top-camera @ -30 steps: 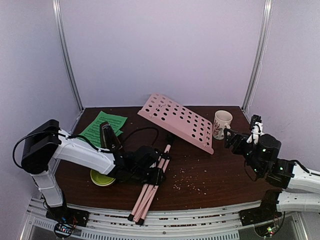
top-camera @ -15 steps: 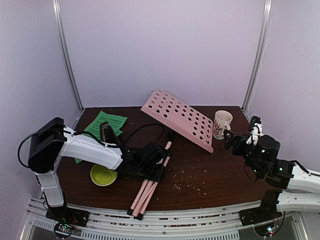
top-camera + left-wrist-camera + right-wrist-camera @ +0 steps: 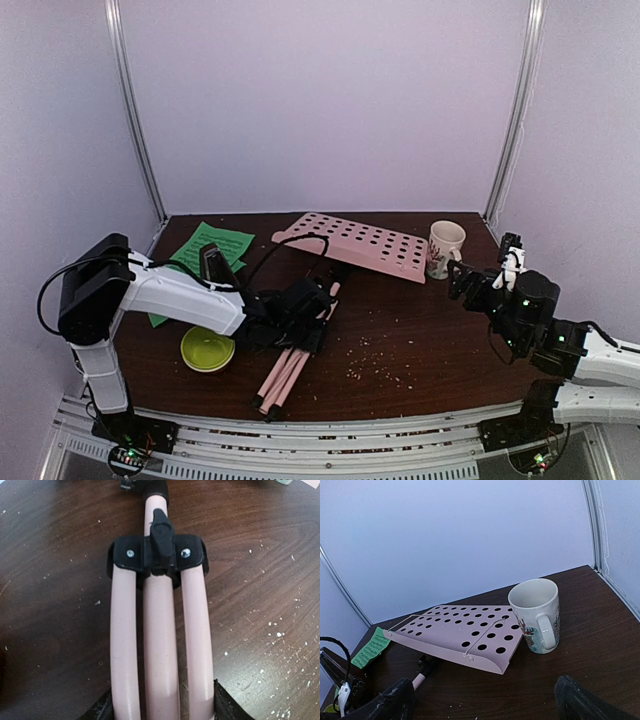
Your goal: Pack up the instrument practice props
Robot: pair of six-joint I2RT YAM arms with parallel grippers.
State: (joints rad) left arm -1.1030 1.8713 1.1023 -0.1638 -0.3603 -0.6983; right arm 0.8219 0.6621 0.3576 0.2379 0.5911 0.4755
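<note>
a robot test booth in a lab, plain lilac walls (image 3: pixel 330 100) framed by aluminium uprights (image 3: pixel 135 110), a dark wood table (image 3: pixel 420 330), left arm (image 3: pixel 170 295) and right arm (image 3: pixel 590 355) bolted to a metal rail (image 3: pixel 330 425), bare circuit board (image 3: pixel 125 458) below

The top external camera looks down from high at the near edge over the whole table (image 3: pixel 430 340). The left wrist camera sits very close above 3 pink legs (image 3: pixel 160 645). The right wrist camera looks low across the tabletop, sharing the white mug (image 3: pixel 535 615) and perforated desk (image 3: pixel 460 632) with the top view.
</note>
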